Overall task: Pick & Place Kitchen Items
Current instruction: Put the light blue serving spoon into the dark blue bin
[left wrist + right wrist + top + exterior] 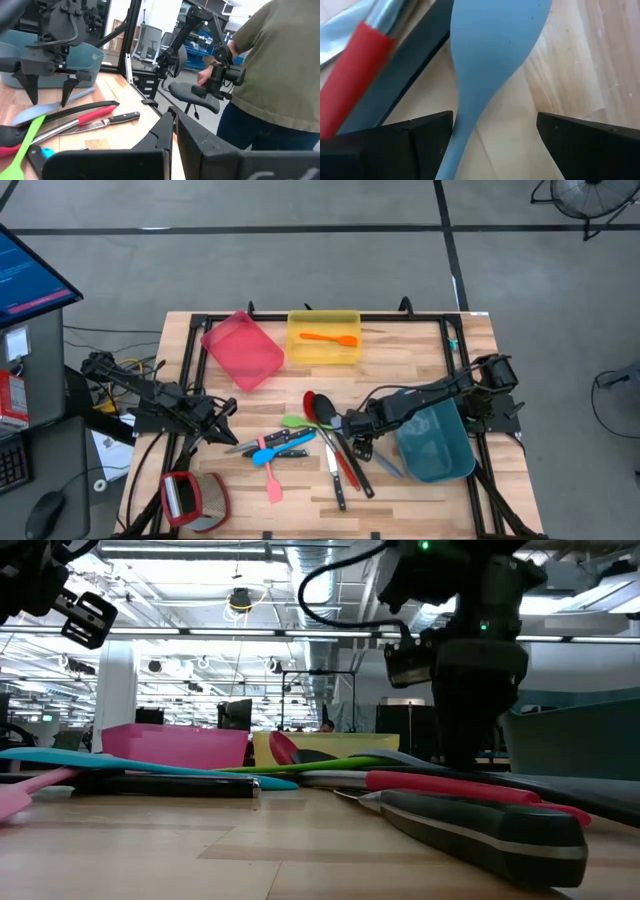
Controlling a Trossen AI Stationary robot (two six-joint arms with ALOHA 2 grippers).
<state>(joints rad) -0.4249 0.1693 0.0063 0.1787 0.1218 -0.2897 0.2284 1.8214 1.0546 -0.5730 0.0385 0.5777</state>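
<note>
Right gripper [492, 132], fingers spread apart, hovers low over the grey-blue silicone spoon [495, 45] beside the teal plastic bin [437, 442]; left gripper [222, 409] closed.

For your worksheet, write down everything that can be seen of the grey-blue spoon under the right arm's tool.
The grey-blue spoon is one smooth, matte piece, silicone or plastic by its look: a broad rounded bowl narrowing to a slim handle. It lies flat on the wooden table, beside the teal bin, at the edge of the utensil pile. Its bowl meets a black handle next to a red-handled utensil. The right tool is open, one finger on each side of the handle, not yet closed on it.
</note>
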